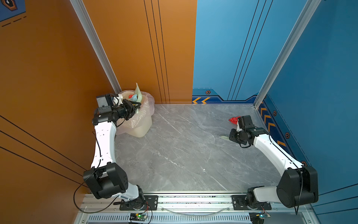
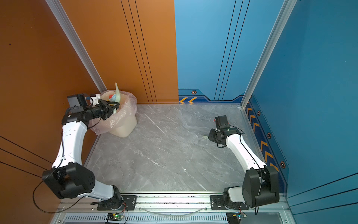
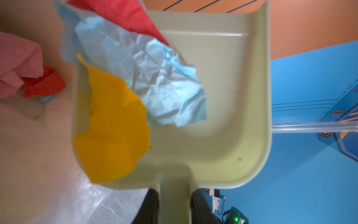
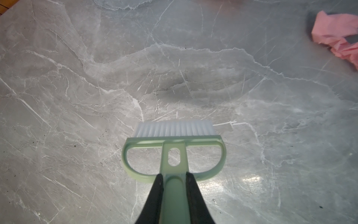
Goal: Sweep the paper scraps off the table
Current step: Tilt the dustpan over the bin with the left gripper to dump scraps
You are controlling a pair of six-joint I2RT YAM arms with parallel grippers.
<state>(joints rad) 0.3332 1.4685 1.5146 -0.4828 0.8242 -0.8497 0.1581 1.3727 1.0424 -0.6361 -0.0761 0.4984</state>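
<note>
The left arm rises from the near rail, bends, and reaches to the far corner at 10 o'clock. The left gripper (image 3: 175,205) is squeezed tight on the handle of the pale green dustpan (image 3: 222,97). The pan is tipped up on its side over the bin (image 1: 141,120), which has a clear bag in it. A light blue wad (image 3: 155,77), a yellow scrap (image 3: 116,135) and a red piece (image 3: 126,15) sit in the pan. A pink wad (image 3: 17,64) lies down in the bin.

The right arm reaches low along the 3 o'clock side, and its tip points to 9 o'clock. The right gripper (image 4: 174,175) is squeezed tight on the handle of the green brush (image 4: 174,143). I cannot tell if the bristles touch the table (image 1: 184,155).

The bin stands close to the orange wall (image 1: 135,48). The right gripper is near the metal rim (image 1: 259,116) and the blue wall (image 1: 310,97). A wide stretch of grey marble lies between the two grippers.

A red scrap (image 1: 233,120) lies on the table just past the right gripper, at 12 o'clock from it. The right wrist view shows a pink scrap (image 4: 335,38) well apart from the brush.
</note>
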